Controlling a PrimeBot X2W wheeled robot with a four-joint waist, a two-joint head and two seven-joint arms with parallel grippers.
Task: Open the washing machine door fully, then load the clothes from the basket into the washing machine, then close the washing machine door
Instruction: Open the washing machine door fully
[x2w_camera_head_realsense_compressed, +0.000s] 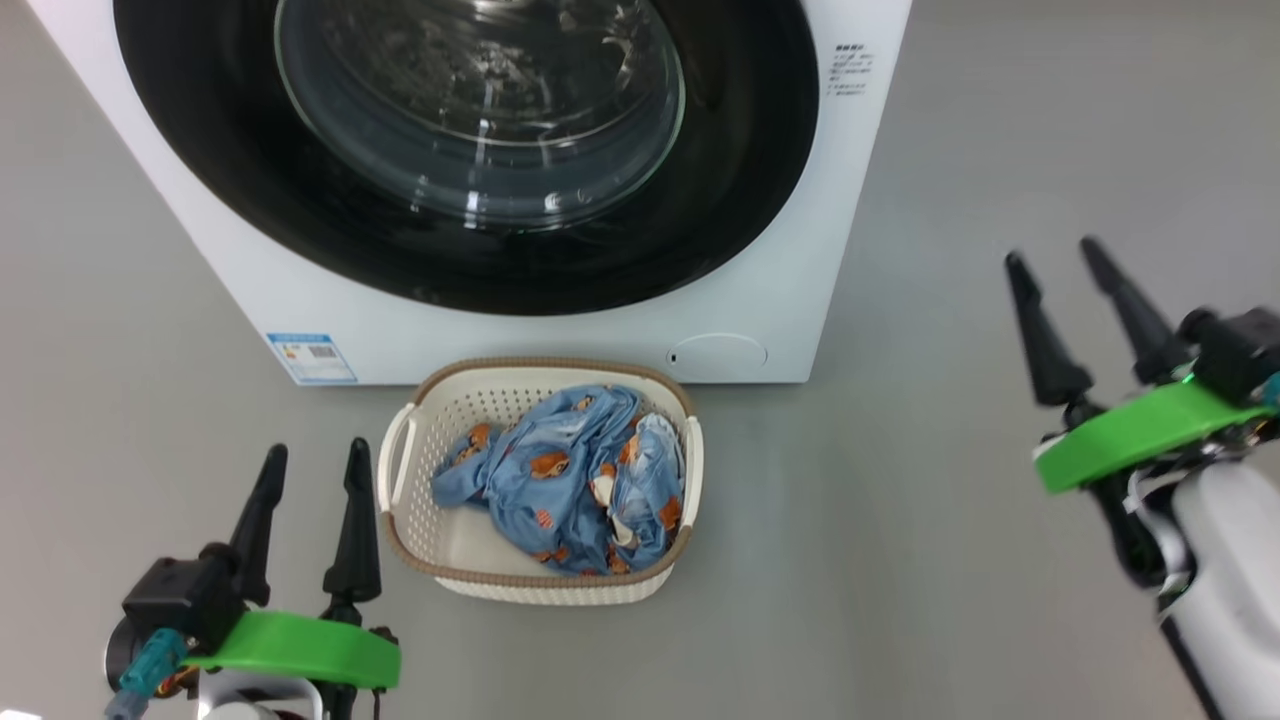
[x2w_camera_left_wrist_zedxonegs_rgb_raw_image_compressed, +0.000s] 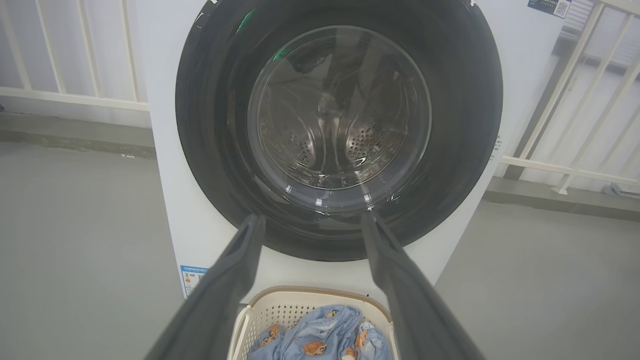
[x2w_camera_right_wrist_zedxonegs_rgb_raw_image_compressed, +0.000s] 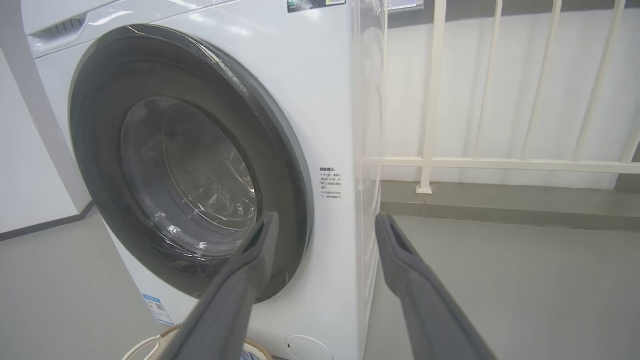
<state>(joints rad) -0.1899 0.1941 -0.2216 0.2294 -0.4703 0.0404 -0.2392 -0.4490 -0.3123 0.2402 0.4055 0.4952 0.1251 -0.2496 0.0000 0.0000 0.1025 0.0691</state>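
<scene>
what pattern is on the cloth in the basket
The crumpled light blue cloth carries small orange-brown bear figures; the head view shows it best.

The basket (x2w_camera_head_realsense_compressed: 556, 590) sits on the floor (x2w_camera_head_realsense_compressed: 900, 520) just before the washing machine (x2w_camera_head_realsense_compressed: 770, 300), below its door (x2w_camera_head_realsense_compressed: 745, 160), clothes (x2w_camera_head_realsense_compressed: 570, 470) inside (mostly rightward). Left gripper (x2w_camera_head_realsense_compressed: 316, 447) lies left of the basket, right gripper (x2w_camera_head_realsense_compressed: 1052, 250) well right.

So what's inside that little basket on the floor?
A crumpled bundle of light blue clothes printed with orange-brown bears fills most of the basket. A bare patch of its floor shows at one near corner; anything under the bundle is hidden.
</scene>
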